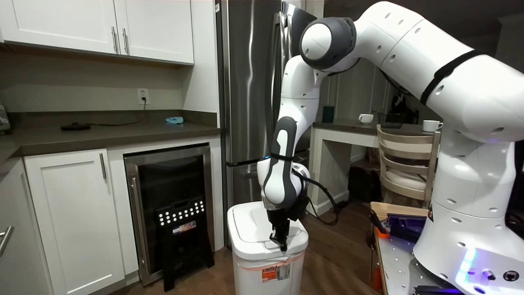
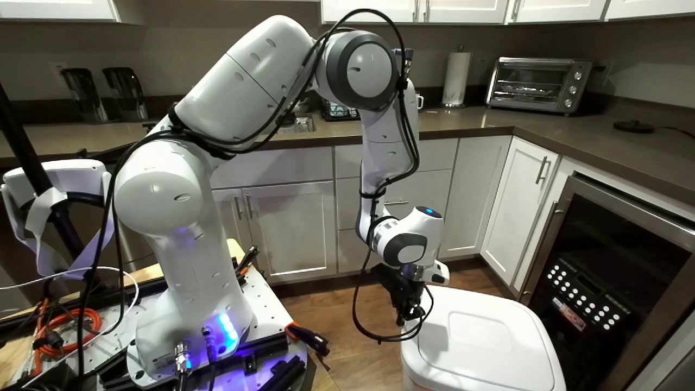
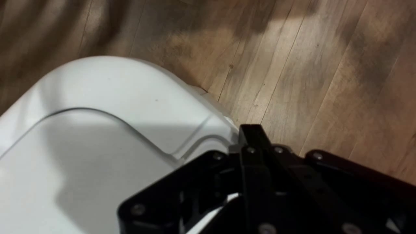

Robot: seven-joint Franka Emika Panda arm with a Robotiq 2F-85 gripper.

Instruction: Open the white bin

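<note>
Far left in an exterior view you've got a white panelled cabinet door [image 1: 73,217], then a silver-framed cooler with dark glass [image 1: 172,176] and a black stool with white dots [image 1: 182,215] in front of it. Next over there's a tall stainless steel fridge [image 1: 247,94], and in front of that the rounded, tapered white plastic bin [image 1: 254,250], lid down, with the black two-fingered tool [image 1: 281,243] at its front rim, fingers [image 3: 254,139] squeezed together, though can't tell if they're touching it.
</note>
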